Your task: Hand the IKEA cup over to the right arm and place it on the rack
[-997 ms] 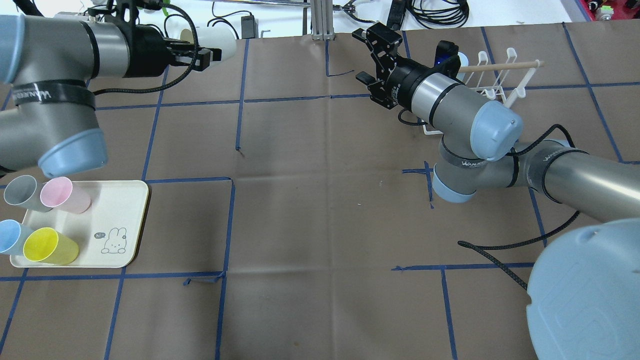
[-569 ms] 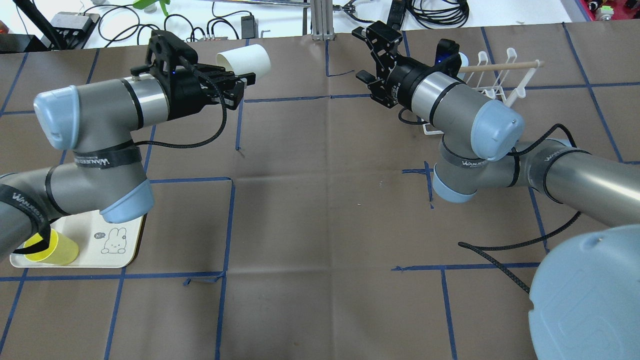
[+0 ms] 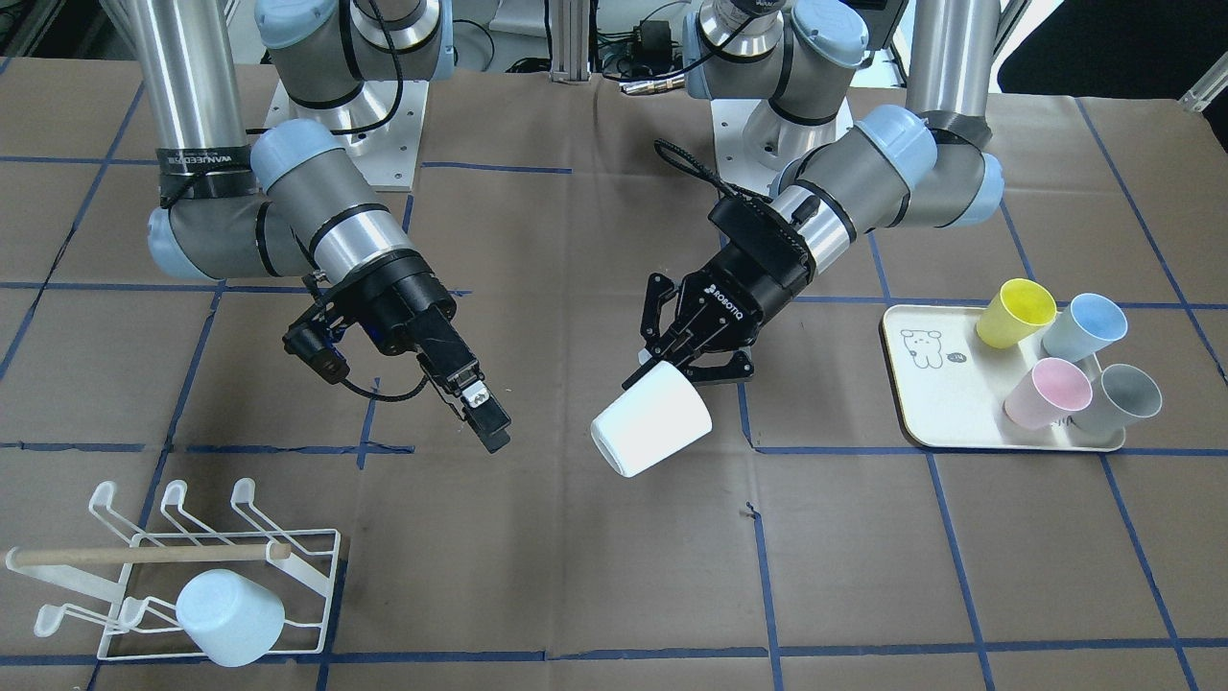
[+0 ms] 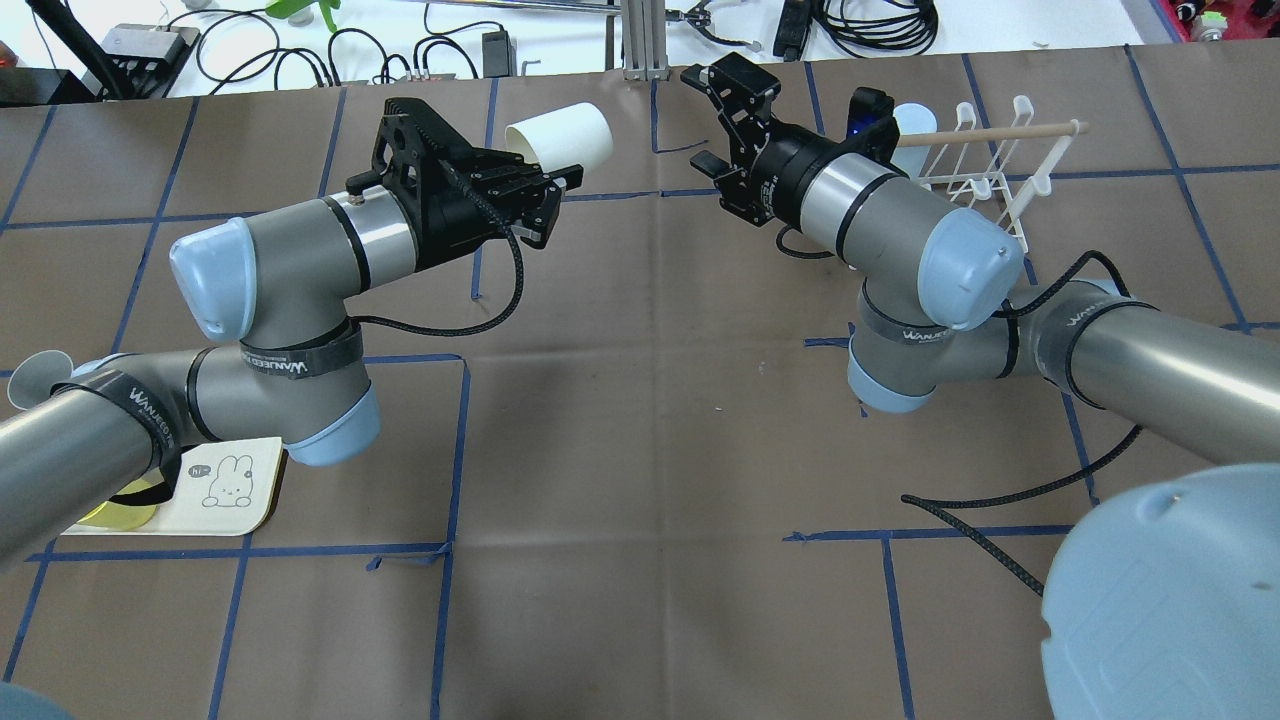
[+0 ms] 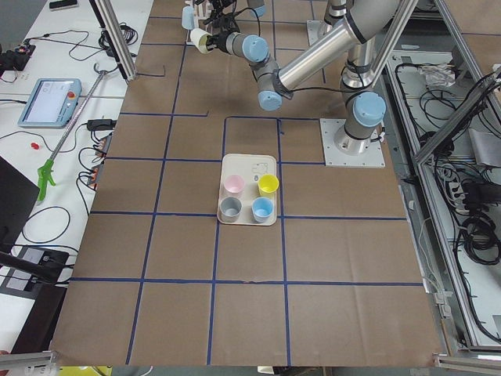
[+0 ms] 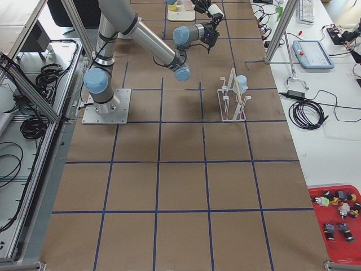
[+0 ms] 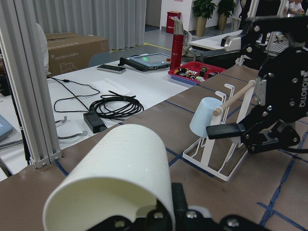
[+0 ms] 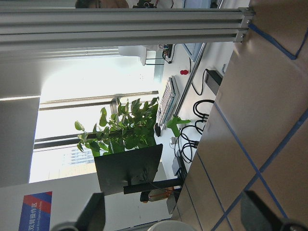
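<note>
My left gripper point(image 4: 548, 195) is shut on a white IKEA cup point(image 4: 560, 140) and holds it tilted on its side above the table's far middle. It also shows in the front view, gripper point(image 3: 683, 363) and cup point(image 3: 652, 419). My right gripper point(image 4: 715, 120) is open and empty, a short gap to the right of the cup, jaws facing it; it also shows in the front view point(image 3: 470, 403). The white wire rack point(image 4: 990, 160) stands behind the right wrist, with a pale blue cup point(image 3: 230, 617) on one prong. The left wrist view shows the white cup point(image 7: 120, 178), the rack point(image 7: 226, 154) and the right gripper point(image 7: 233, 84).
A cream tray point(image 3: 921, 403) at the table's left side holds a yellow cup point(image 3: 1015, 312), a blue one point(image 3: 1084, 326), a pink one point(image 3: 1048, 393) and a grey one point(image 3: 1118, 398). Aluminium posts and cables point(image 4: 870, 25) lie beyond the far edge.
My left arm has swung right with the white cup, from the far left to near the middle. My right gripper has shifted a little left toward it and stays open.
</note>
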Controlling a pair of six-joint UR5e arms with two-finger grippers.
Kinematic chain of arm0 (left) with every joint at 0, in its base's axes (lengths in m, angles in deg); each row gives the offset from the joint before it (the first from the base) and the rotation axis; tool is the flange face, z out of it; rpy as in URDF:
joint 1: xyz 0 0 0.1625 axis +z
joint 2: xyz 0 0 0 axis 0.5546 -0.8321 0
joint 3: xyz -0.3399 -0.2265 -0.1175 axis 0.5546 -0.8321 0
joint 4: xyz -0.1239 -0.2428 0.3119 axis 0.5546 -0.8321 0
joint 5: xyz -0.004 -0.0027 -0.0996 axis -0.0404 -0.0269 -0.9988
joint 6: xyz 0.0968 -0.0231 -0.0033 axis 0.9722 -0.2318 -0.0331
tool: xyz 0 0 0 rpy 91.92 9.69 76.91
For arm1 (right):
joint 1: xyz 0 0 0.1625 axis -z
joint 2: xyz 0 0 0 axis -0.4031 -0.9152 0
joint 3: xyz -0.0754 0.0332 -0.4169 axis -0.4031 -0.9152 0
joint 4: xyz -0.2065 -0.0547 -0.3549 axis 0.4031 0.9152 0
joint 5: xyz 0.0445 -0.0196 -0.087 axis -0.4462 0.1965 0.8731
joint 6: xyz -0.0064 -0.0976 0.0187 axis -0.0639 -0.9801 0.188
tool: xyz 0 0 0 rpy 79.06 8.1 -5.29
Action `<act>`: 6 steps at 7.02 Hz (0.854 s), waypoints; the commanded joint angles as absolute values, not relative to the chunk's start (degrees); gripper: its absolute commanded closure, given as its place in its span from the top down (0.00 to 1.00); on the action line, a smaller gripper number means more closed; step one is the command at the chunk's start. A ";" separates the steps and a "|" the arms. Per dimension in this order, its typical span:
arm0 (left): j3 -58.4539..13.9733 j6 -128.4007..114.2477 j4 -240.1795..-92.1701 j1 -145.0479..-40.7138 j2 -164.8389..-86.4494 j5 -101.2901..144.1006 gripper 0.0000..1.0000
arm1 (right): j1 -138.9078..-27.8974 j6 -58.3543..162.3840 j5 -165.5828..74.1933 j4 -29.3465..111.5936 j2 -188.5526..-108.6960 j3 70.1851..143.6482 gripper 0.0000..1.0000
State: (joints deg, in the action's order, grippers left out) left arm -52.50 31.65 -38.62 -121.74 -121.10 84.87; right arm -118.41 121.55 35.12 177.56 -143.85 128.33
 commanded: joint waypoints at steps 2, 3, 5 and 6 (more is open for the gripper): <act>-54.32 29.90 -35.75 -126.14 -120.73 91.52 0.00 | -120.89 124.89 40.34 177.60 -143.68 128.27 1.00; -54.06 29.72 -35.57 -126.15 -121.08 91.45 0.00 | -121.50 126.81 42.26 177.60 -143.59 128.27 1.00; -53.97 29.71 -35.57 -126.15 -121.25 91.45 0.00 | -121.68 127.01 42.63 177.60 -142.02 128.36 1.00; -53.97 29.71 -35.57 -126.15 -121.25 91.37 0.00 | -122.03 127.18 42.72 177.51 -141.49 128.36 1.00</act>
